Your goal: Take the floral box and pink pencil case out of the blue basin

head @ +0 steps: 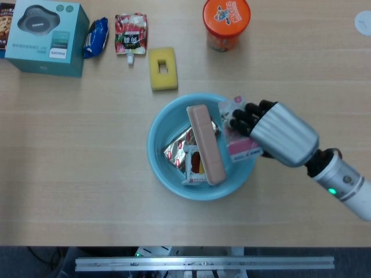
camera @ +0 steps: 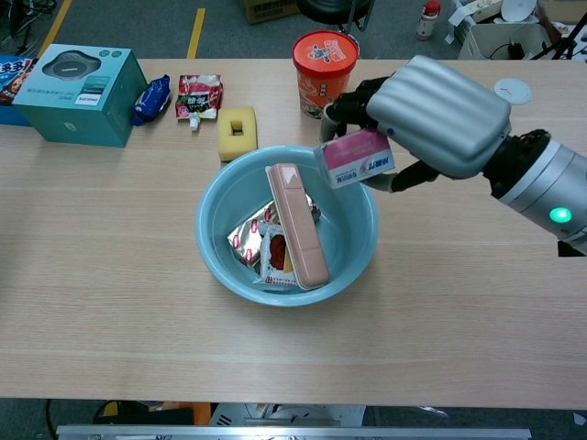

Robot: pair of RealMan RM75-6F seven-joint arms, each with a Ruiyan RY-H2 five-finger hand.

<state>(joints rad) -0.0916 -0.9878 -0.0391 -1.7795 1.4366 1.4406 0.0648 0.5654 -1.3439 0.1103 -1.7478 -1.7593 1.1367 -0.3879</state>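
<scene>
My right hand grips the floral box and holds it up in the air over the right rim of the blue basin. The pink pencil case lies lengthwise inside the basin, on top of several snack packets. My left hand is in neither view.
Behind the basin lie a yellow sponge, a red pouch, a blue wrapper and a teal carton. An orange noodle cup stands at the back, close to my right hand.
</scene>
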